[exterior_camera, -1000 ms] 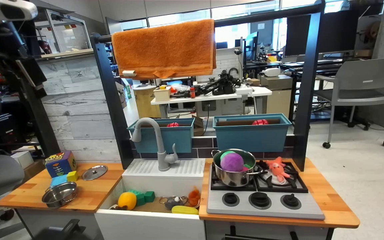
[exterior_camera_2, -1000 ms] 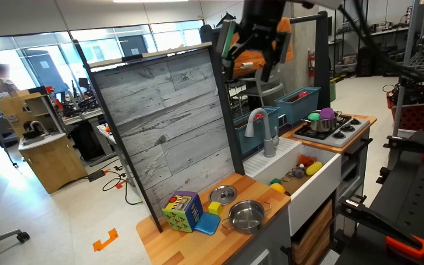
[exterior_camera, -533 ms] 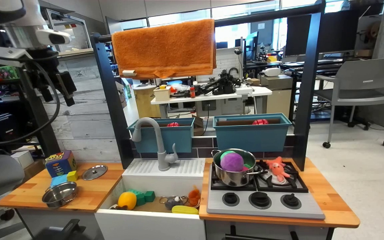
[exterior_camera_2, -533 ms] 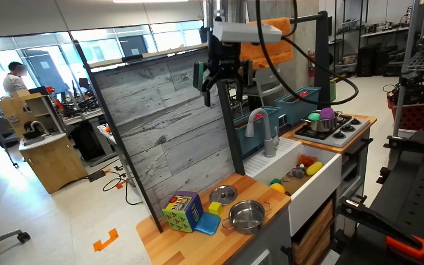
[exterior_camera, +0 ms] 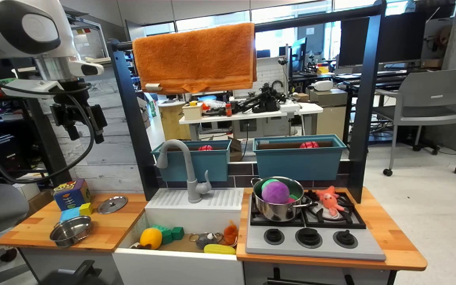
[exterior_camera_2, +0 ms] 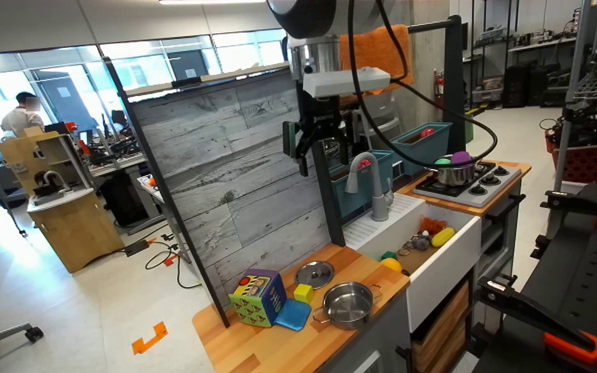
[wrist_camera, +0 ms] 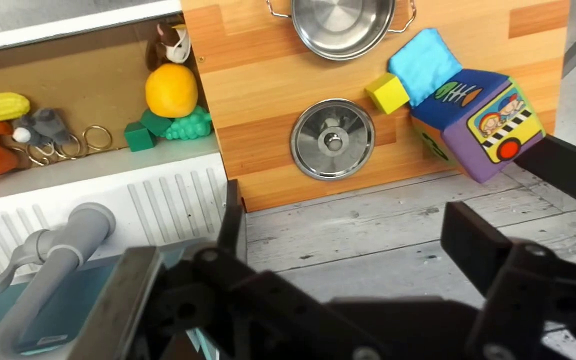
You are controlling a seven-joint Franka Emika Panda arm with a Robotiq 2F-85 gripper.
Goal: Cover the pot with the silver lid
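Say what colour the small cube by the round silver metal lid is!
The small cube is yellow, clearest in the wrist view.

Silver lid [wrist_camera: 333, 139] near pot [wrist_camera: 343, 27]; blurred gripper [wrist_camera: 308, 250] seems spread

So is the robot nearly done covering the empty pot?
No. Done: nothing yet; the silver lid lies on the wooden counter, apart from the uncovered pot. In hand: nothing; the gripper is open and empty. Left: grasping the lid and setting it on top.
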